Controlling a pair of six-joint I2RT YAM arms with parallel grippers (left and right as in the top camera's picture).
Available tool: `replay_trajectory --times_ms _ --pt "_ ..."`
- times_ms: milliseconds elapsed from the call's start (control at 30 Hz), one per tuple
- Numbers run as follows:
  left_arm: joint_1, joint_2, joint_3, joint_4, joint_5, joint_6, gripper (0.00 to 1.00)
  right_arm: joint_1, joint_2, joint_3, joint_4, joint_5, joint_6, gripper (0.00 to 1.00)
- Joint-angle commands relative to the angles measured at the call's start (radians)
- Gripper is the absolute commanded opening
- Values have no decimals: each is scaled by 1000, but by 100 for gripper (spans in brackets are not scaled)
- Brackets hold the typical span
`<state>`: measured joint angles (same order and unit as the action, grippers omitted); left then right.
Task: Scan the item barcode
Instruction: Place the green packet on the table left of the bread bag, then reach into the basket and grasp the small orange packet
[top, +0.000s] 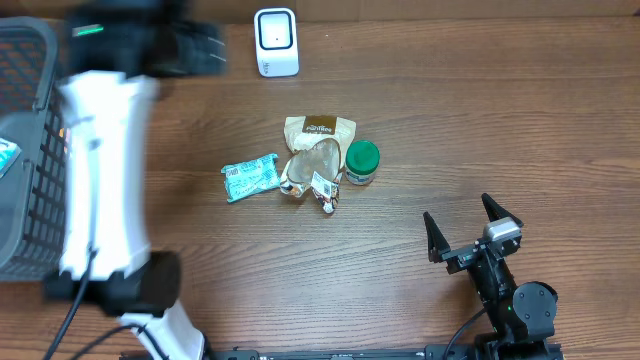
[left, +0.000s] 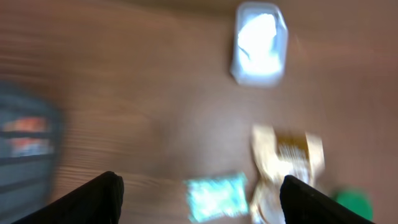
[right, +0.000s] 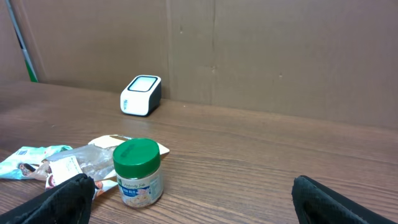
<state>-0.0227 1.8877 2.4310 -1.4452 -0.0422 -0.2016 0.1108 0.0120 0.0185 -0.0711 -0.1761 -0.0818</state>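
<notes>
— Wooden table (top: 420, 120) with a cardboard wall (right: 280, 56) behind it, yes? Where do the items lie?

— Bunched near the middle of the tabletop. A brown pouch (top: 320, 130) lies farthest back, and a clear packet (top: 313, 170) overlaps its near edge. A green-lidded jar (top: 361, 162) stands upright just beside them on the right. A teal packet (top: 250, 177) lies flat to the left, close to the clear one.

— And the barcode scanner?

— The white barcode scanner (top: 276, 42) stands at the far edge, behind the pile and well apart from it.

— What does the left gripper have hold of?

— Nothing. In the left wrist view the left gripper (left: 199, 202) has its dark fingers (left: 93, 199) spread wide at the bottom corners, with nothing held between them. That view is blurred, but the scanner, the pouch and the teal packet can be made out below. The white left arm (top: 100, 170) reaches over the table's left side, beside a dark basket (top: 30, 200).

— The right one?

— The right gripper (top: 463, 225) sits low at the near right with its fingers wide apart and empty. It points toward the jar and is well apart from it.

— Anything in the basket?

— Something pale shows at its left edge; I cannot tell what.
</notes>
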Motion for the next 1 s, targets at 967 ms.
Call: replay_trajectory --times_ms 967 --pt "760 468 -217 307 469 158 76 -6 -7 -10 5 2 2 100"
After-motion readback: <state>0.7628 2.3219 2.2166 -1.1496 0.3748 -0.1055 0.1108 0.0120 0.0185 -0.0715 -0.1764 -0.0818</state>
